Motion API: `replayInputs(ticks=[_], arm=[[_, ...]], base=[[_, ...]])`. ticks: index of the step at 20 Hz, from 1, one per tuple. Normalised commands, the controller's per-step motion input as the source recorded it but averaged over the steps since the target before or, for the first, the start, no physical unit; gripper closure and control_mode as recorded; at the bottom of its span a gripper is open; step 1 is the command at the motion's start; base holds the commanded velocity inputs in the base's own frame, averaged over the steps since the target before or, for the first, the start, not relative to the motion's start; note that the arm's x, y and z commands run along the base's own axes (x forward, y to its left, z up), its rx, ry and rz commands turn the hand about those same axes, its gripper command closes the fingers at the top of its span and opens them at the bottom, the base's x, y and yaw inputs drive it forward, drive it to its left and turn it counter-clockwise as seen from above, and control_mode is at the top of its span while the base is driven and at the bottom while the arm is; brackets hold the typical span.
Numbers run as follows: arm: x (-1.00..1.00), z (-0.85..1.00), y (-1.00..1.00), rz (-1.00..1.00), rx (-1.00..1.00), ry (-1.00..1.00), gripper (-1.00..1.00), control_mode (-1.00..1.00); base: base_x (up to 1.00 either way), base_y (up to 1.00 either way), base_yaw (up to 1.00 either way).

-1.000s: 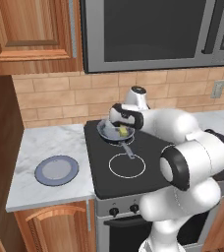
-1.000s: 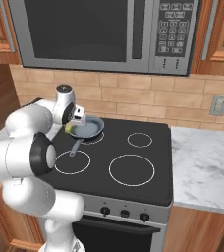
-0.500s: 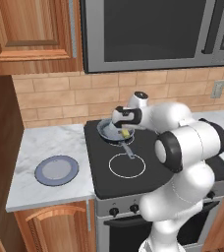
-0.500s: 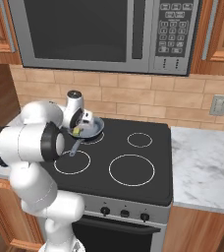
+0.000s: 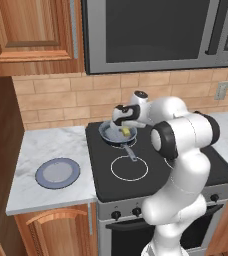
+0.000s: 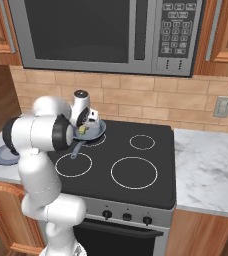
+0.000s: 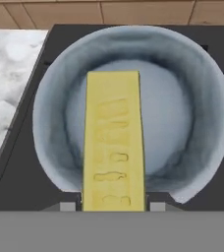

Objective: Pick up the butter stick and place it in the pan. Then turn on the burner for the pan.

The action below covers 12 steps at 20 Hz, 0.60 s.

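As you look from the left base view, your gripper (image 5: 123, 131) hangs low over the pan (image 5: 117, 135), which sits on the back left part of the black cooktop (image 5: 186, 170). The butter stick (image 5: 127, 132) is between the fingers, so the claw is pinching it; in the hand view the butter stick (image 7: 113, 147) runs from the bottom edge up toward the middle of the pan (image 7: 192, 113), and its lower end is flanked by the two grey finger parts. You cannot tell from these pictures if the far end of the bar already touches the blue-grey floor of the pan.

From the right base view you see the pan (image 6: 97, 132) partly behind the hand, with the butter stick (image 6: 82, 130) as a small yellow spot at the gripper (image 6: 84, 129). The pan's thin handle (image 5: 131, 153) points toward the front, over a plain white ring (image 5: 129, 168). A blue-grey plate (image 5: 57, 173) lies well apart on the marble counter (image 5: 41, 150) at the left.
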Motion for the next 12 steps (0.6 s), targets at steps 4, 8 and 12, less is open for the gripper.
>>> replayInputs(ticks=[4, 8, 12], arm=[[0.35, -0.15, 0.0, 0.0, 0.0, 0.0, 1.0, -1.0], [0.24, -0.34, 0.0, 0.0, 0.0, 0.0, 1.0, -1.0], [0.17, -0.35, 0.0, 0.0, 0.0, 0.0, 1.0, -1.0]], base=[[0.0, 0.0, 0.0], [0.0, 0.0, 0.0], [0.0, 0.0, 0.0]])
